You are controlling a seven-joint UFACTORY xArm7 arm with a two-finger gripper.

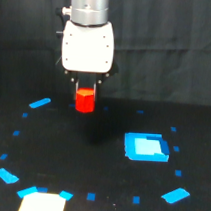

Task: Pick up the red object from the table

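The red object [85, 100] is a small bright red block with an orange top face. It sits between the two dark fingers of my gripper [85, 90], just under the white gripper body [88, 46]. The fingers flank its upper sides and appear shut on it. The block seems held slightly above the black table [90, 158], though I cannot tell for sure whether its base still touches the surface. The gripper hangs straight down over the far middle of the table.
A larger blue square piece [147, 147] lies on the exterior view's right. Blue tape marks [40, 103] and patches [175, 196] ring the table. A pale bright patch [43, 203] sits at the front left edge. Dark curtain behind.
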